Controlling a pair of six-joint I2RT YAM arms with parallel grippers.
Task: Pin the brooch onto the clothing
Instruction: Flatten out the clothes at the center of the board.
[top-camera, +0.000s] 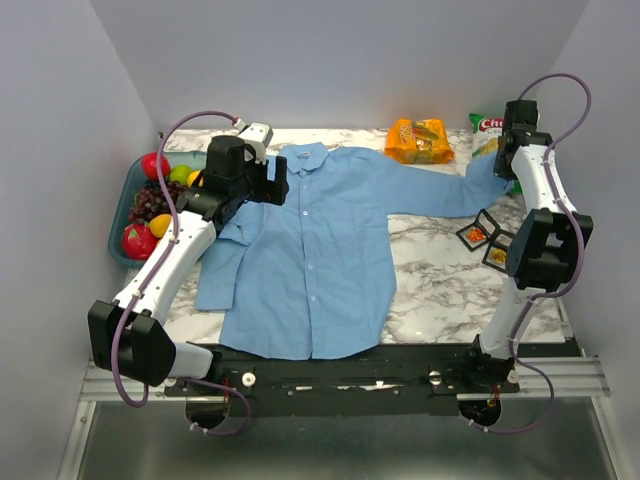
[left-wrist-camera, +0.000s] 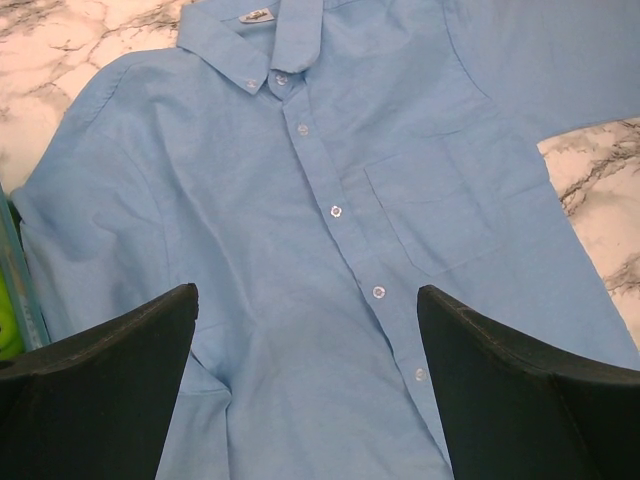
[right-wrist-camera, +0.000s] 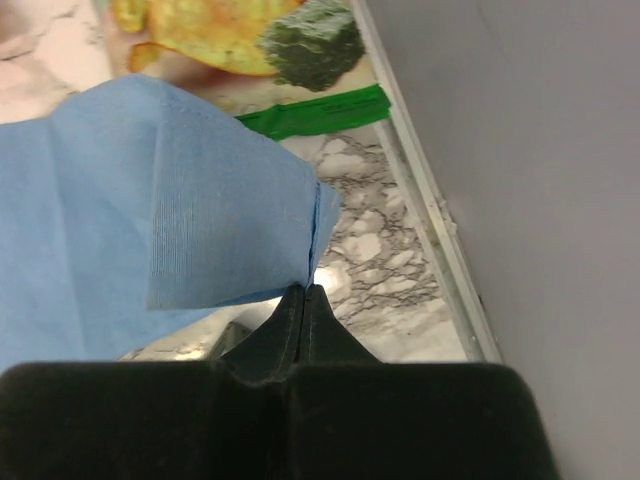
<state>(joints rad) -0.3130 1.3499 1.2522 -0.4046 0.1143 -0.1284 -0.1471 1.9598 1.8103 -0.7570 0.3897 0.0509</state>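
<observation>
The light blue shirt (top-camera: 310, 250) lies flat on the marble table, collar at the far side, buttons down the front. My left gripper (top-camera: 277, 183) hovers open over its left shoulder. In the left wrist view (left-wrist-camera: 305, 295) the wide-apart jaws frame the button row and chest pocket (left-wrist-camera: 440, 210). My right gripper (top-camera: 503, 165) is shut on the end of the shirt's outstretched sleeve (right-wrist-camera: 200, 200) at the far right and holds it lifted off the table, fingertips (right-wrist-camera: 305, 292) pinching the cuff edge. A tiny orange-red brooch (top-camera: 474, 233) sits in a small black square tray.
A second black tray (top-camera: 497, 256) with yellow bits lies beside the first. A blue tub of fruit (top-camera: 125, 215) stands at the left edge. An orange snack bag (top-camera: 420, 140) and a green chip bag (top-camera: 487, 124) lie at the back. The right wall (right-wrist-camera: 520, 150) is close.
</observation>
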